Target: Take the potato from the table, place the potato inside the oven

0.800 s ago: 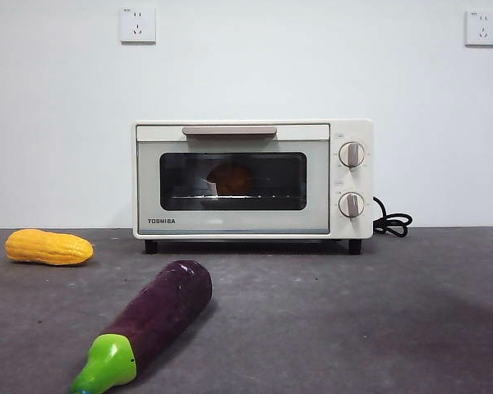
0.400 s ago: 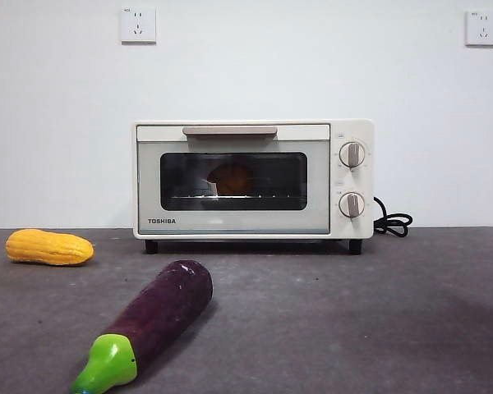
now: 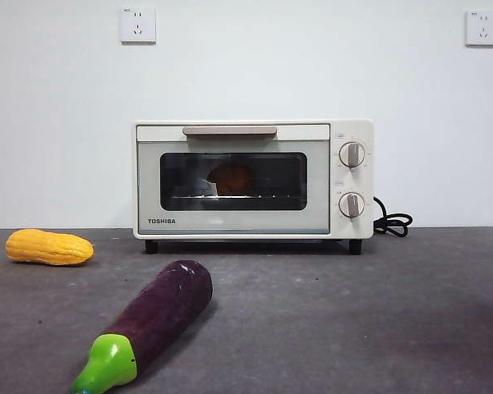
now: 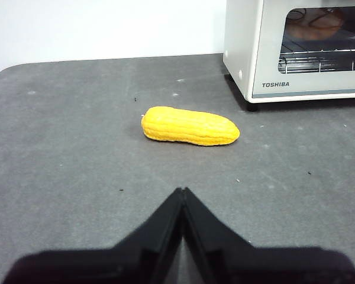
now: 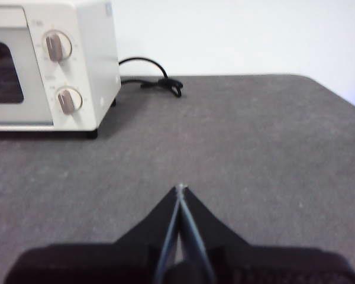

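The cream-white oven (image 3: 252,179) stands at the back of the dark grey table (image 3: 353,320) with its door closed. Behind the dark glass the orange-brown potato (image 3: 232,176) rests on the wire rack; the left wrist view also shows the potato (image 4: 315,23) through the window of the oven (image 4: 296,50). My left gripper (image 4: 181,190) is shut and empty, hovering over the table short of the corn. My right gripper (image 5: 180,188) is shut and empty over bare table, off to the knob side of the oven (image 5: 50,65). Neither arm appears in the front view.
A yellow corn cob (image 3: 48,247) lies at the left of the table, also seen as the corn cob (image 4: 189,125) ahead of my left gripper. A purple eggplant (image 3: 152,318) with a green stem lies in front. The black cord (image 3: 392,222) coils right of the oven.
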Robot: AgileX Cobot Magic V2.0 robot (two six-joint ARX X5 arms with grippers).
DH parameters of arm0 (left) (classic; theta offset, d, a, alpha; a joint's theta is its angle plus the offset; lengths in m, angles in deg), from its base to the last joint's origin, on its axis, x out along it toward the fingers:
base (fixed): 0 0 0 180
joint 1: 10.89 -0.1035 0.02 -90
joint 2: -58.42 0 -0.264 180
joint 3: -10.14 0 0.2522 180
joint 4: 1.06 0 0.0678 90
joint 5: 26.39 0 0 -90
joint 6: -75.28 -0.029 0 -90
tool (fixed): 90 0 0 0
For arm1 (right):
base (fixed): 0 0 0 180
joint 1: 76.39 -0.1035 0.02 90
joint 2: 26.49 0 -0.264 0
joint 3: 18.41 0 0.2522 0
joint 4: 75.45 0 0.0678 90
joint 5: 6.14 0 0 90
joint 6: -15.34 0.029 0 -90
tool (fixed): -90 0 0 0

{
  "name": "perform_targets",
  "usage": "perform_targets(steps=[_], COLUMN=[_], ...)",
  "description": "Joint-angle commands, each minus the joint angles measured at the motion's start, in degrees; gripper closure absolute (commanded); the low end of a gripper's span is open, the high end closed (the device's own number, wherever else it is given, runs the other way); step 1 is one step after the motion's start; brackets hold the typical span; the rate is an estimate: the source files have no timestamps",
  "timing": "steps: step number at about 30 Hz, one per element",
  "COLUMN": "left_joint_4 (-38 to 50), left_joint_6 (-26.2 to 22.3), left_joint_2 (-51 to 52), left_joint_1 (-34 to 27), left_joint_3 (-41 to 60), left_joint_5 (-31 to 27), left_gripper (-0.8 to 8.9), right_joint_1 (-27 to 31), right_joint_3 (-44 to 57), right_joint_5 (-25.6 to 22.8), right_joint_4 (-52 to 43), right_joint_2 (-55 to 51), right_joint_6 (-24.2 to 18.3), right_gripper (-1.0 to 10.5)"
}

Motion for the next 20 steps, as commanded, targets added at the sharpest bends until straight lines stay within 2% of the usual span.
perform_targets(steps=[1, 20], left_joint_4=[0.37, 0.37], left_joint_6=[0.63, 0.63], left_joint_2=[-0.15, -0.35], left_joint_1=[-0.07, -0.07], left_joint_3=[0.57, 0.57], left_joint_5=[-0.17, -0.17], left_gripper=[8.18, 8.18], right_joint_1=[0.07, 0.02], right_joint_3=[0.39, 0.31], right_joint_5=[-0.07, -0.07], right_joint_4=[2.56, 3.37], right_joint_2=[-0.17, -0.11], right_joint_6=[0.22, 0.66], right_gripper=[9.5, 9.5])
